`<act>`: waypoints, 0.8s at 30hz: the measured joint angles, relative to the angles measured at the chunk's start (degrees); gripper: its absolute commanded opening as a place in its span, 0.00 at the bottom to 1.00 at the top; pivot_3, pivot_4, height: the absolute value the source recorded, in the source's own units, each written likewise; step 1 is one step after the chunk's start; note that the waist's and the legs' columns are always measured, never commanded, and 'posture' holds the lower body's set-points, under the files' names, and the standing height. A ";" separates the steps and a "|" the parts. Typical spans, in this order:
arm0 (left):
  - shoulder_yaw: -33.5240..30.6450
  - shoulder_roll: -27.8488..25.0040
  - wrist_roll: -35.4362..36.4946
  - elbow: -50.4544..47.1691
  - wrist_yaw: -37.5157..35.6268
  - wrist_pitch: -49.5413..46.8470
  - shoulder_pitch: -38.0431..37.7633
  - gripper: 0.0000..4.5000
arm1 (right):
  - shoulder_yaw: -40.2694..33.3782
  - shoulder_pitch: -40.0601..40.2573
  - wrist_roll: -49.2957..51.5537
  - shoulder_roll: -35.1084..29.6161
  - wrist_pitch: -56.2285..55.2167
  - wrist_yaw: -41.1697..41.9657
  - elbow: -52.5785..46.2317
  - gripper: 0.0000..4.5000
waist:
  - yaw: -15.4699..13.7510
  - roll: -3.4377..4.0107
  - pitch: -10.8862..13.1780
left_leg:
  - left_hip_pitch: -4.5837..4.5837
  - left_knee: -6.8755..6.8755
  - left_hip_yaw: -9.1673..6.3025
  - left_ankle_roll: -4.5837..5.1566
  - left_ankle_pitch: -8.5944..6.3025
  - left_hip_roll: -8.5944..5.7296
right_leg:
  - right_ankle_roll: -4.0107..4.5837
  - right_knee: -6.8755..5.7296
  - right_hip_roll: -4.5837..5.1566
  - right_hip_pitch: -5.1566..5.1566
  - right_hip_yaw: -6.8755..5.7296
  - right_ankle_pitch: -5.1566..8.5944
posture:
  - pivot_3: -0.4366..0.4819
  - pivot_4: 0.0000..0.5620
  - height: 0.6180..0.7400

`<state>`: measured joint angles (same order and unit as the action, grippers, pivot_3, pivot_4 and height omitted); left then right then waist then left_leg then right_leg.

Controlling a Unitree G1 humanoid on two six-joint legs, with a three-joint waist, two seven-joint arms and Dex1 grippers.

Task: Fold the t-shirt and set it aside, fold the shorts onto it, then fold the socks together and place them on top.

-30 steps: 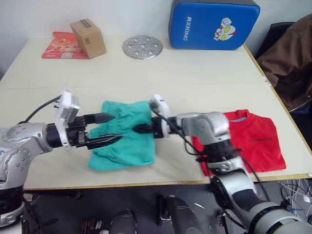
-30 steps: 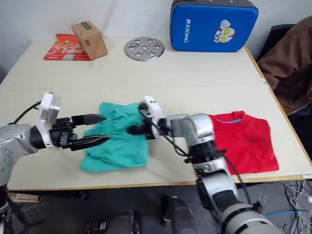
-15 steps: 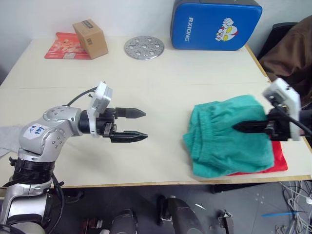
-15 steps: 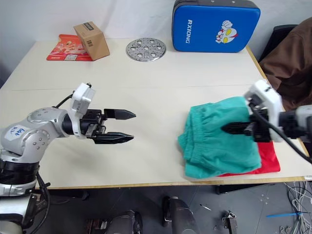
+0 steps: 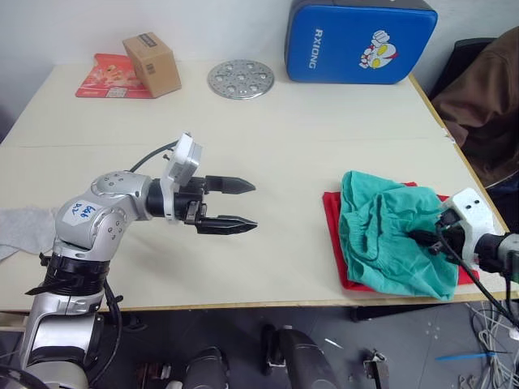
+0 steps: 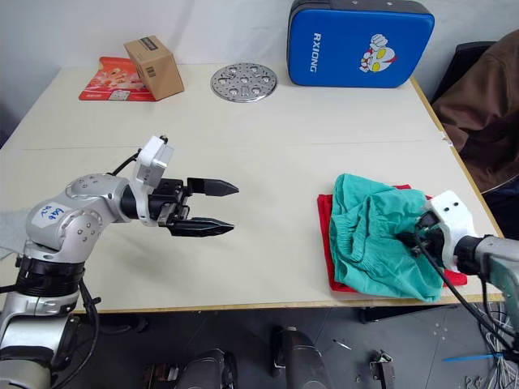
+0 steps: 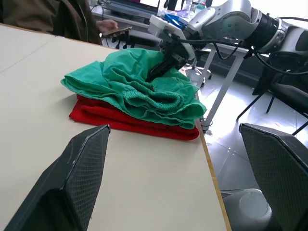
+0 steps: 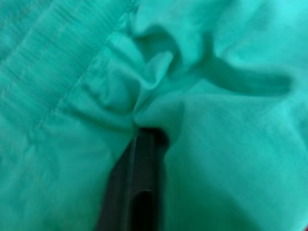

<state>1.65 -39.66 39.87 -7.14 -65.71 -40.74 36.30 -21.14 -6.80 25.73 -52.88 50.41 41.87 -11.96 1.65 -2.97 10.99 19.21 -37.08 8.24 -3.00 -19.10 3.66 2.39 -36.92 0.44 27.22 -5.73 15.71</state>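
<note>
- The right gripper (image 6: pixel 415 235) sits low at the near right corner of the table (image 5: pixel 308 146), its fingers pinched together on a fold of the teal shorts (image 5: pixel 389 235). The right wrist view shows the dark fingers closed with green cloth bunched around them. I judge the hold is there to lay the shorts down onto the shirt, and they have not been let go.
- The shorts lie in a rumpled heap on the folded red t-shirt (image 5: pixel 331 212), which shows as a red border along the left and near edges. They are on it but not neatly folded, so that step looks nearly done.
- The right forearm comes in from the right edge, slanting down and pointing left into the cloth.
- At the near left edge lie the grey socks (image 5: pixel 20 228), flat on the table beside the left arm and well apart from the pile; they are untouched.
- The left gripper (image 5: pixel 239 204) hovers above bare table at mid-depth, fingers apart and empty, pointing toward the pile. Its elbow is bent and its forearm held level, apparently waiting.
</note>
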 measured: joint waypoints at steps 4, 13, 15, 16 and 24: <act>-1.88 -2.52 -0.85 -0.46 1.23 -0.06 -3.72 1.00 | -4.24 -2.96 -0.62 -0.20 -2.93 -1.90 -0.10 0.71 | 0.13 0.06 0.03 | -0.02 -0.02 0.05 0.01 0.00 0.01 | 0.02 -0.03 -0.02 0.01 0.04 -0.01 | 0.48 0.27 1.00; -12.01 -6.81 -2.91 -3.23 8.84 0.25 -16.73 1.00 | 1.47 -16.75 -0.63 2.01 -7.43 -4.42 -0.60 0.99 | 0.13 0.07 0.04 | -0.10 0.01 0.03 0.00 0.01 0.07 | 0.37 -0.08 -0.03 0.25 0.06 -0.21 | 0.48 0.27 1.00; -15.22 -8.37 -4.17 -3.70 10.67 0.67 -21.00 1.00 | 2.86 -17.85 1.57 4.60 -5.18 -4.62 -1.86 0.99 | 0.05 0.07 0.04 | -0.08 -0.02 0.04 0.01 0.02 0.05 | 0.42 -0.08 0.00 0.28 0.06 -0.24 | 0.48 0.27 1.00; -16.90 -8.82 -5.10 -3.58 11.69 1.37 -22.63 1.00 | 2.85 -18.83 4.38 6.38 -3.26 -4.49 -2.91 0.99 | 0.03 0.09 0.05 | -0.07 -0.04 0.04 0.03 0.01 0.05 | 0.47 -0.06 0.01 0.28 0.06 -0.27 | 0.48 0.27 1.00; -28.12 -11.12 -17.45 3.54 23.02 9.48 -33.54 1.00 | 7.30 -17.74 28.37 9.05 6.15 4.77 -19.93 0.99 | 0.01 0.12 0.07 | -0.06 -0.02 0.01 0.36 -0.22 0.06 | 0.48 0.08 0.10 0.22 -0.01 -0.28 | 0.48 0.27 1.00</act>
<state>-26.46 -50.78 22.43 -3.60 -42.69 -31.27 2.76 -13.84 -24.53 54.10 -43.83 56.57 46.64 -31.90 1.66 -2.85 11.06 19.16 -37.10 8.26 -2.64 -19.32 3.72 2.87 -36.84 0.54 27.44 -5.74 15.44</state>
